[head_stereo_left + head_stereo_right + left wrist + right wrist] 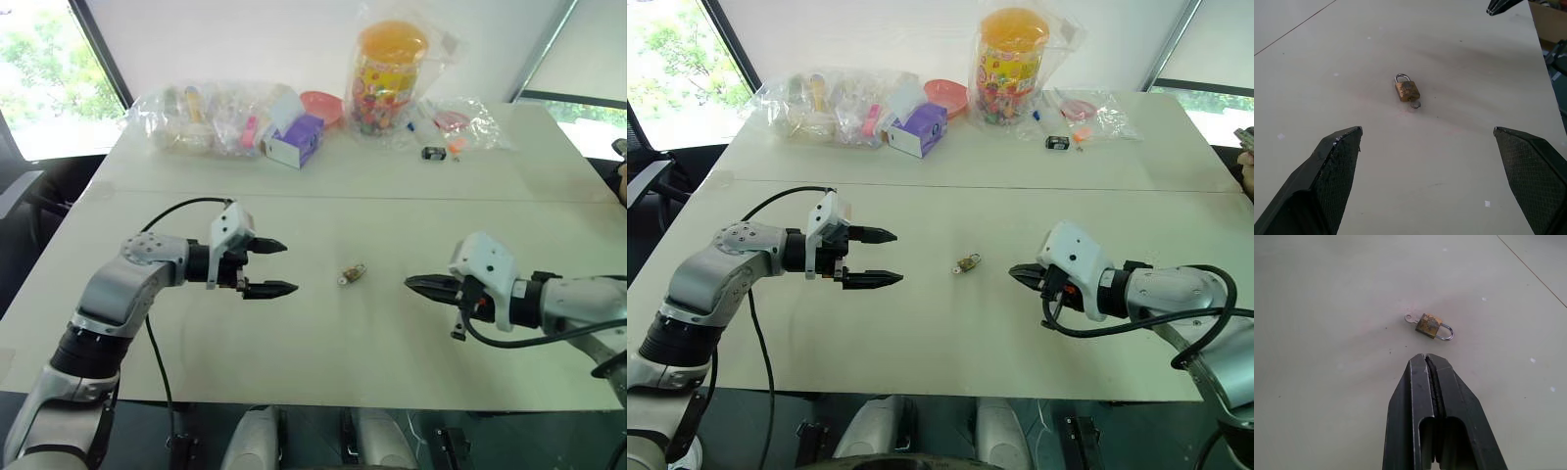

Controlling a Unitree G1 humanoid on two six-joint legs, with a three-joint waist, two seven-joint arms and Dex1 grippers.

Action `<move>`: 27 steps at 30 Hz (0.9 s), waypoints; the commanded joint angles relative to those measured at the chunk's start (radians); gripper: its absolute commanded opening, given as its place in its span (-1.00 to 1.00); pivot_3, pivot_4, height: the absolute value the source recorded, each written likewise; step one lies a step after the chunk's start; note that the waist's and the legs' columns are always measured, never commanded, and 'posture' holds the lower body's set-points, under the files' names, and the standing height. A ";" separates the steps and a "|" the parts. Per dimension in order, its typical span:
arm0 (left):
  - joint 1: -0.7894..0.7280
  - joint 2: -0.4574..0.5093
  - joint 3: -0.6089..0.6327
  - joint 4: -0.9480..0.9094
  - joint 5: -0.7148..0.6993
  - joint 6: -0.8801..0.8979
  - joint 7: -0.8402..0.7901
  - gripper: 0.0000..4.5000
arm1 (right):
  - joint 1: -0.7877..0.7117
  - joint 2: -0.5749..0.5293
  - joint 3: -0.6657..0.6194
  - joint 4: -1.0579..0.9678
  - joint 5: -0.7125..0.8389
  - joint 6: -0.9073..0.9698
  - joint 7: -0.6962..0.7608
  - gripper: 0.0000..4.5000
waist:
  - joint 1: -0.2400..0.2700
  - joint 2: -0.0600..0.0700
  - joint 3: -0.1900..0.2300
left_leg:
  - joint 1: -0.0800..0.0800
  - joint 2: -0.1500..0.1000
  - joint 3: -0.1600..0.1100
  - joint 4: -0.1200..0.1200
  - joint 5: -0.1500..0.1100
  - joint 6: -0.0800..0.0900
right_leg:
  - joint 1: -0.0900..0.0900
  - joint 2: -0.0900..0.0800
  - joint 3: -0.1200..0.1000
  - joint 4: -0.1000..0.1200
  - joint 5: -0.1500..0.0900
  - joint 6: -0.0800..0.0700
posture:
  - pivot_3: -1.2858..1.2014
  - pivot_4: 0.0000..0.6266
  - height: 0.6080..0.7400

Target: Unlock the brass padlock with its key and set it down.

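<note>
The brass padlock (352, 273) lies flat on the white table (323, 343), midway between my two grippers and touched by neither. Its silvery shackle (1402, 77) looks seated in the body. The key (1415, 104) sticks out of the opposite end, its round head resting on the table; the key (1409, 318) is also visible from the right wrist. My left gripper (274, 267) hovers to the padlock's left, open and empty, with its fingers pointing at the lock. To the padlock's right, my right gripper (415, 283) is shut, empty, and aimed at the lock (1433, 326).
Along the table's far edge stand clear plastic bags of small items (211, 117), a white and purple box (294, 140), a pink dish (321, 104), a bagged yellow-lidded jar (387, 73) and a small black object (434, 153). A seam (392, 200) crosses the tabletop.
</note>
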 commanded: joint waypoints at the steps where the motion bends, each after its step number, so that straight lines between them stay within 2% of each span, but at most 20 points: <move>1: -0.014 -0.002 0.026 -0.023 -0.017 0.006 0.012 0.99 | -0.032 0.004 0.014 0.017 -0.031 -0.052 -0.005 -1.00 | 0.000 0.000 0.000 | 0.000 0.000 0.000 0.000 0.000 0.000 | 0.000 0.000 0.000 0.000 0.000 0.000 | 0.03 -0.52 0.92; 6: -0.004 -0.003 0.018 -0.021 -0.008 -0.007 0.017 0.99 | -0.085 -0.015 0.109 0.089 -0.120 -0.142 0.027 -1.00 | -0.001 0.000 0.000 | 0.000 0.000 0.000 0.000 0.000 0.000 | 0.000 0.000 0.000 0.000 0.000 0.000 | 0.03 -0.52 0.92; 13: -0.002 -0.039 0.017 -0.013 -0.005 -0.001 0.055 0.99 | -0.205 0.016 0.242 0.224 -0.219 -0.265 0.087 -1.00 | -0.001 0.000 0.000 | 0.000 0.000 0.000 0.001 0.000 0.000 | 0.000 0.000 0.000 0.001 0.000 0.000 | 0.03 -0.52 0.92; 16: 0.011 -0.047 0.015 -0.015 0.002 -0.009 0.070 1.00 | -0.270 0.034 0.315 0.318 -0.269 -0.333 0.140 -0.64 | -0.002 0.000 0.000 | 0.000 0.000 0.000 0.001 0.000 0.000 | 0.000 0.000 0.000 0.001 0.000 0.000 | 0.03 -0.52 0.92; 22: 0.028 -0.062 0.009 -0.052 -0.006 0.009 0.099 1.00 | -0.476 0.126 0.491 0.590 -0.383 -0.503 0.312 0.79 | -0.010 0.000 0.000 | 0.000 0.000 0.001 0.001 0.000 0.000 | -0.001 0.000 0.000 0.002 0.000 0.000 | 0.03 -0.52 0.92; 23: 0.028 -0.062 0.012 -0.052 -0.006 0.009 0.102 1.00 | -0.503 0.146 0.501 0.629 -0.387 -0.516 0.332 0.98 | -0.010 0.000 0.000 | 0.000 0.000 0.001 0.001 0.000 0.000 | -0.001 0.000 0.000 0.002 0.000 0.000 | 0.03 -0.52 0.92; 27: 0.047 -0.055 0.021 -0.077 -0.012 0.020 0.119 1.00 | -0.632 0.265 0.528 0.901 -0.412 -0.569 0.384 0.98 | -0.019 0.000 0.000 | 0.000 0.000 0.001 0.001 0.000 0.000 | -0.001 0.000 0.000 0.003 0.000 0.000 | 0.03 -0.52 0.92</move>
